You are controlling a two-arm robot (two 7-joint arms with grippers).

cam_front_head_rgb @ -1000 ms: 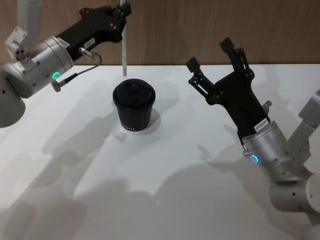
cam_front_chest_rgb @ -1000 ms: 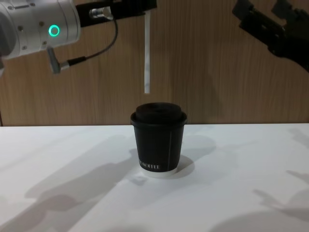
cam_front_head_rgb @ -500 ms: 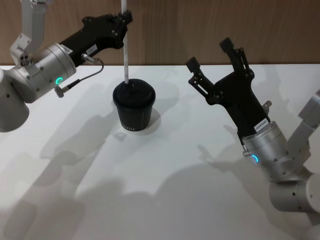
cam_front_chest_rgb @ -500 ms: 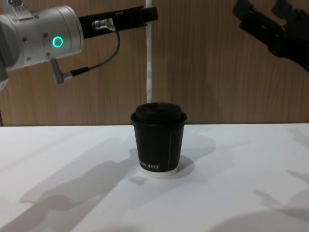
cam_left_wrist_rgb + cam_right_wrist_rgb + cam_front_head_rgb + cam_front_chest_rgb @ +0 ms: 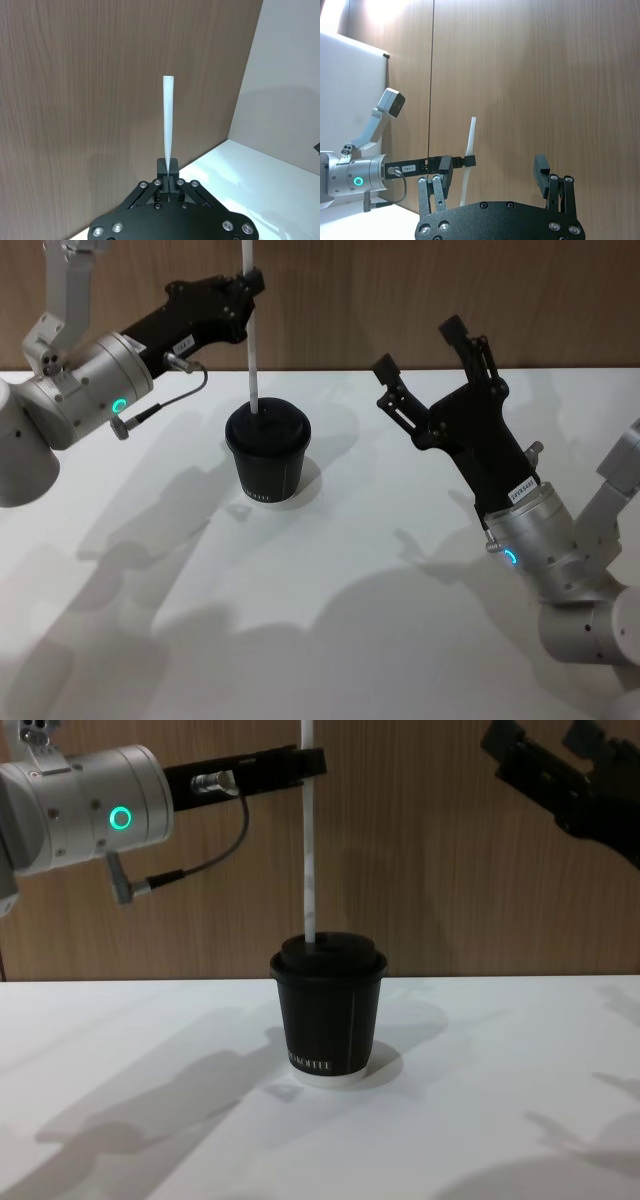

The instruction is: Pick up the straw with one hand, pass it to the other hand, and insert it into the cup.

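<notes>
The black paper coffee cup [image 5: 267,454] stands upright near the middle of the white table [image 5: 330,600], domed lid [image 5: 329,952] on, its white base rim flat on the surface. The white straw [image 5: 309,840] stands vertical right over it, its lower end at the top of the lid, left of the lid's centre in the chest view. Whether the tip is through the lid or just touching it, I cannot tell from here.

Up above, the left gripper [image 5: 248,284] has its two black fingers pinched tight on the straw, gripping it well up its length, high over the cup. The arm reaches in from the left with its silver wrist, green ring glowing, and a grey cable [image 5: 213,850] looping beneath it. From the left wrist view, the straw runs straight out from between the clamped fingertips [image 5: 168,169] against the wooden wall [image 5: 100,100].

Over on the right, the right gripper [image 5: 426,365] hangs in the air well apart from the cup, fingers spread wide with nothing between them. In its own wrist view, its fingers [image 5: 541,171] frame the straw and the left gripper farther off.
</notes>
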